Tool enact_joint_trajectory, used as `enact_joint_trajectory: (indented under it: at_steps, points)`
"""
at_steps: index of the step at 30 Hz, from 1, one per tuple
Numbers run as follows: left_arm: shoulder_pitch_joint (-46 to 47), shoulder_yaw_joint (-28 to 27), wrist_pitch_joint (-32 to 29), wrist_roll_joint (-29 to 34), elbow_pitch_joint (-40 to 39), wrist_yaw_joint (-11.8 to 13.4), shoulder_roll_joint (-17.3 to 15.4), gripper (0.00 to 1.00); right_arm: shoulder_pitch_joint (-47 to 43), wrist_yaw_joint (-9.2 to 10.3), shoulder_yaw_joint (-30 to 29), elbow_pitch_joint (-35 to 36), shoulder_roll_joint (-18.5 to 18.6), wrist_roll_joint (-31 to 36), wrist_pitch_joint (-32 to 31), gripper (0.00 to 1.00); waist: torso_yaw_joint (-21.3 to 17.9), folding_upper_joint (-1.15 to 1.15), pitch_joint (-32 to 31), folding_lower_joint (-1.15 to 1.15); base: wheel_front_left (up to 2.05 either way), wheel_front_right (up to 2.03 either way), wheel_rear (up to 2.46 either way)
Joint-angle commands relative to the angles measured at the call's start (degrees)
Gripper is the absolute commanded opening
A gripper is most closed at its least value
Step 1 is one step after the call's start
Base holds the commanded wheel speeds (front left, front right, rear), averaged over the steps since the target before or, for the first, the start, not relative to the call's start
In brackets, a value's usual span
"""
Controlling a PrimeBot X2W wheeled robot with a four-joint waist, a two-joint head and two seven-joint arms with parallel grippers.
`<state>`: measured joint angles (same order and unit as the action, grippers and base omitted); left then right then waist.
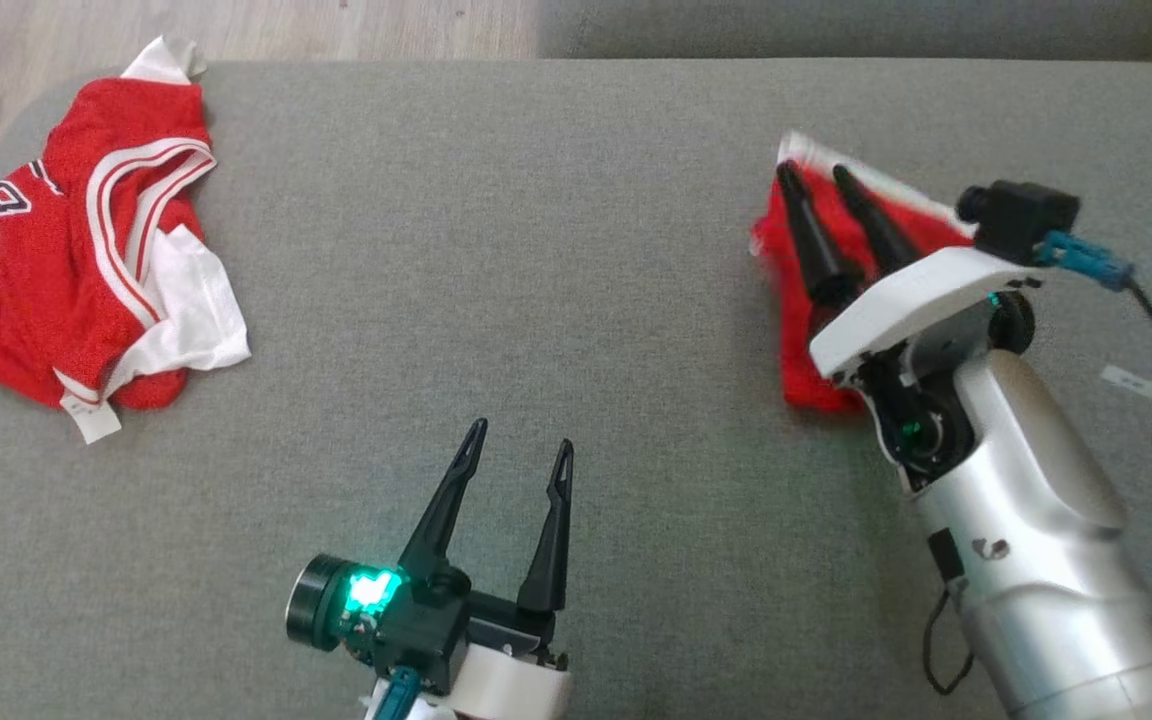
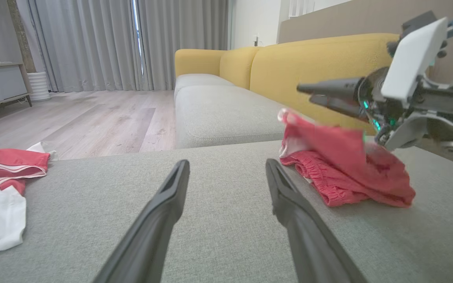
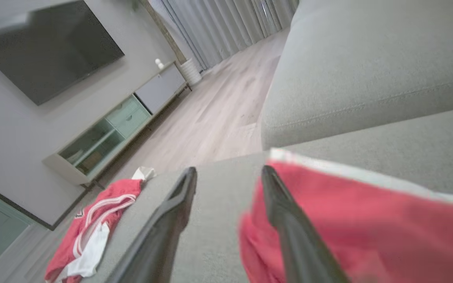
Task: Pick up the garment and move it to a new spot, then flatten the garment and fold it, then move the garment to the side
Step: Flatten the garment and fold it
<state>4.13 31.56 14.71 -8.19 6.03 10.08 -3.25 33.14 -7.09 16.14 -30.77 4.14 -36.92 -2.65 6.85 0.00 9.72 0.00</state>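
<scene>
Garment [image 1: 798,340], red with a white edge, lay bunched directly beneath the right gripper [image 1: 814,172], partly hidden under its wrist. Grey cushion [image 1: 536,250] carried everything. Red-and-white jersey [image 1: 86,270] sat crumpled well apart from both grippers, off to the left gripper's [image 1: 522,435] outer side, near the cushion edge. Right gripper: fingers spread, nothing pinched between them, tips over the garment's far white edge; the left wrist view showed them just above the cloth. Left gripper: wide open, empty, over bare cushion, garment off to its right.
</scene>
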Motion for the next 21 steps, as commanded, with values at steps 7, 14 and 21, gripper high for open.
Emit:
enact_joint_trajectory:
  at_steps: [7,14,21]
  points:
    - [-1.1,-2.9,0.3,-0.5,-1.3,0.6,0.4,1.0,-7.9,-0.4,-4.0,13.4,3.4,2.6,3.1,1.0,-1.1,0.0,-3.7,0.0,0.0,0.0,0.0]
    - [-4.5,-5.1,0.3,-0.7,-0.9,1.6,0.4,1.0,-21.6,-0.4,-6.6,17.3,8.0,8.7,9.8,1.0,-2.6,0.0,-9.4,0.0,0.0,0.0,0.0]
    - [-9.4,-8.7,0.3,-0.4,-3.8,2.8,0.4,1.0,-31.4,-0.4,-5.8,18.3,7.8,11.7,15.3,1.0,-3.1,0.0,-12.8,0.0,0.0,0.0,0.0]
